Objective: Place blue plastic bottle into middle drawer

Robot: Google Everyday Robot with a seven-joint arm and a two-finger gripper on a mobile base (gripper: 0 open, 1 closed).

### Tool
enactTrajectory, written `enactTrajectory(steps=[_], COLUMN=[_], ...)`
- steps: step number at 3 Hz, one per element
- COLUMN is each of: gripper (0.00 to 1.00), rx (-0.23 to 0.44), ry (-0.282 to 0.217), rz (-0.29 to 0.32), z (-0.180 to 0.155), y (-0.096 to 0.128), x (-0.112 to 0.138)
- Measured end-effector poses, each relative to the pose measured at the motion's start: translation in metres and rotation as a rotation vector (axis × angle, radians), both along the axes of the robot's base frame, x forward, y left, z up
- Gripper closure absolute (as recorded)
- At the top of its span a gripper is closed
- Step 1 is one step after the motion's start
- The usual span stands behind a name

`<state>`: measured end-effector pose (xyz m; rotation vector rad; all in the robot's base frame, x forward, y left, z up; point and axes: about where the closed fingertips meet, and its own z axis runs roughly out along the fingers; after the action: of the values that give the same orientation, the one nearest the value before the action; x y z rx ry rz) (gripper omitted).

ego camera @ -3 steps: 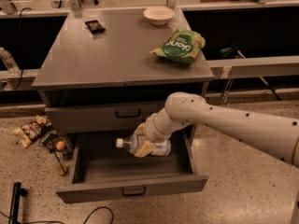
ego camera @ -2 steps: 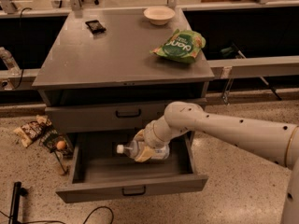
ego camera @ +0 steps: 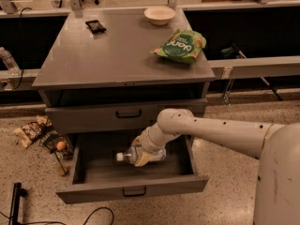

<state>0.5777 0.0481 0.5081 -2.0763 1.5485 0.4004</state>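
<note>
Gripper (ego camera: 144, 154) clamps the blue plastic bottle (ego camera: 128, 155) mid-body, cap pointing left, low inside the open middle drawer (ego camera: 178, 185); bottle likely light, thin-walled, slick and squashable, so grip the labelled middle gently.

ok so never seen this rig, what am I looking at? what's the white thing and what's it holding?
There is one camera, looking down from above; its mounting isn't visible. The white tube coming in from the right is a robot arm on a mobile base. Its gripper, a two-finger clamp, is inside the open bottom grey metal drawer. The fingers are shut on a clear plastic bottle with white cap, which lies sideways, cap pointing left. The shallower drawer above is closed. On the grey cabinet top are a cream bowl, a green snack bag and a small dark flat object. Wrappers lie on the floor at left.
</note>
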Motion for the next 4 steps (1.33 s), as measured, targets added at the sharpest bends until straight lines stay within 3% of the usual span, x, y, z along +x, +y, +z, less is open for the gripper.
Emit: enactTrajectory(steps=[1,2,4], gripper=[0.79,0.54,0.08], rx=[-0.029,-0.072,-0.088], ry=[0.031,0.062,0.060], rz=[-0.045,-0.142,-0.183], z=[-0.029,-0.051,-0.075], y=[0.008,0.010,0.014], x=[0.006,0.004,-0.001])
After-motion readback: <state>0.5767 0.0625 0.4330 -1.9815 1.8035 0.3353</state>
